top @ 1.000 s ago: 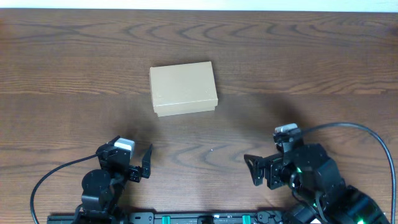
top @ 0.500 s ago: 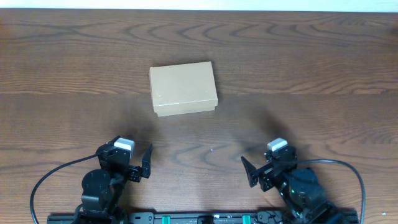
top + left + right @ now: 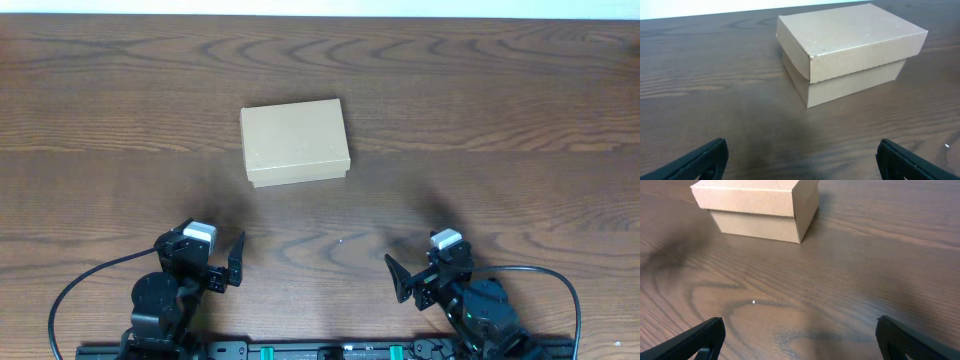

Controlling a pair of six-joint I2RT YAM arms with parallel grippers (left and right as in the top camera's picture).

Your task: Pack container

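The container (image 3: 295, 142) is a small tan cardboard box with its lid closed, standing on the wooden table left of centre. It also shows in the left wrist view (image 3: 850, 42) and in the right wrist view (image 3: 757, 202). My left gripper (image 3: 203, 252) is open and empty near the front edge, well short of the box; its wide-apart fingertips (image 3: 800, 155) frame bare wood. My right gripper (image 3: 432, 268) is open and empty at the front right, its fingertips (image 3: 800, 332) also over bare wood. No pens or other items to pack are in view.
The dark wooden table (image 3: 480, 110) stretches around the box to a pale strip along the far edge. A tiny white speck (image 3: 340, 240) lies on the wood between the grippers; it also shows in the right wrist view (image 3: 753, 301).
My right arm has drawn back toward the front edge and a little left, folding down. The left arm and the box have not moved.
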